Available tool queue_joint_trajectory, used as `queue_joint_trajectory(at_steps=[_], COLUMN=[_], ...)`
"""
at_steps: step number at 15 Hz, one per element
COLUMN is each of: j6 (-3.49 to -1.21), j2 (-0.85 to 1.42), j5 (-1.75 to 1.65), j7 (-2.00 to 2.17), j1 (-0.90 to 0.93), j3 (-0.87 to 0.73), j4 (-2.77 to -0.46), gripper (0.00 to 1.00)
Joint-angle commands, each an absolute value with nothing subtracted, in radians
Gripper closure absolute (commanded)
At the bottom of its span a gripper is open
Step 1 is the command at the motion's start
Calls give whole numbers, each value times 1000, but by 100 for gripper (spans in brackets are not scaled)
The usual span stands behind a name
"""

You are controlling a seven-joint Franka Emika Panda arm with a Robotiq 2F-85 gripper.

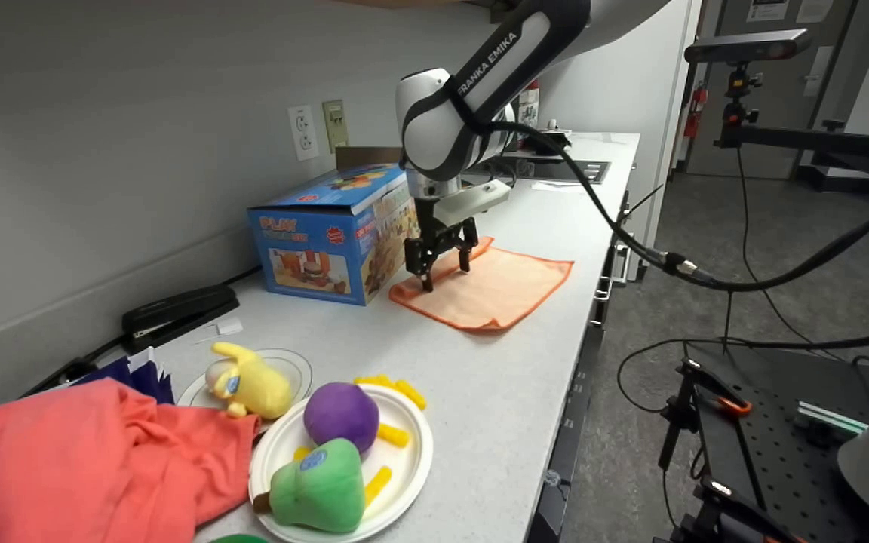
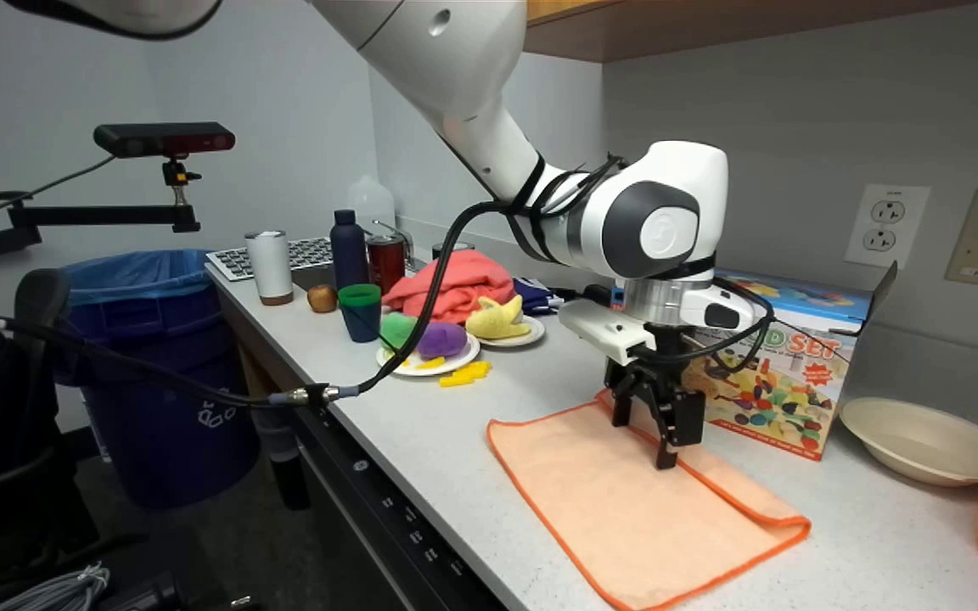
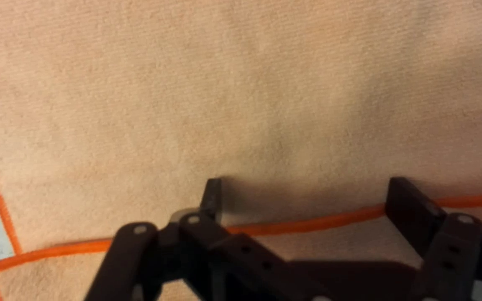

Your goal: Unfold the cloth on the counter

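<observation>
Up high, the long white-and-dark-grey robot arm [image 2: 459, 68] is slanting down over the long, smooth, grey-white counter [image 1: 495, 377]. It is bending near its end, so its last part is pointing almost straight down. A thick, round, black cable [image 2: 446, 259] (it is looking a bit like a long snake) is running along the arm and hanging off in a big curve.

At the bottom end of the arm, the black two-fingered gripper [image 3: 306, 180] is also pointing down. Its fingers [image 3: 213, 196] are standing wide apart, with a big gap in the middle. They are hanging right over the small, thin, salmon-orange square cloth [image 2: 591, 492], and I am not able to tell if the tips are touching it.

The cloth is lying on the counter, just beside the bright blue cardboard toy box [image 1: 314, 249] with food pictures. Most of the cloth is lying flat, but the side by the box is lying folded over in a strip [image 3: 329, 244]. In the wrist view, the bright orange edge [image 3: 283, 227] of that strip is showing in the gap between the fingers. In both exterior views, the box is standing near the gripper.

Well apart from the gripper, a round white plate [image 1: 413, 483] is holding a round purple soft toy [image 1: 340, 411] and a green pear-shaped soft toy [image 1: 321, 486]. A yellow soft toy [image 1: 261, 388] is sitting near them, and a big bunched coral-red fabric [image 1: 50, 467] is lying in a heap near the plate.
</observation>
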State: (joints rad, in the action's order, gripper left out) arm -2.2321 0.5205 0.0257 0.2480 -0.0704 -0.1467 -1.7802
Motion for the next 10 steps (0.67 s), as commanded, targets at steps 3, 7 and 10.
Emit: queue_joint_trajectory(at_steps=[3, 7, 10], j6=[-2298, -2397, -2474], j2=[564, 575, 588], j5=[2, -26, -38], j7=[266, 286, 308], j1=[-71, -62, -58], j3=[-157, -171, -184], j4=[-1733, -1739, -1738], gripper=[0, 0, 0])
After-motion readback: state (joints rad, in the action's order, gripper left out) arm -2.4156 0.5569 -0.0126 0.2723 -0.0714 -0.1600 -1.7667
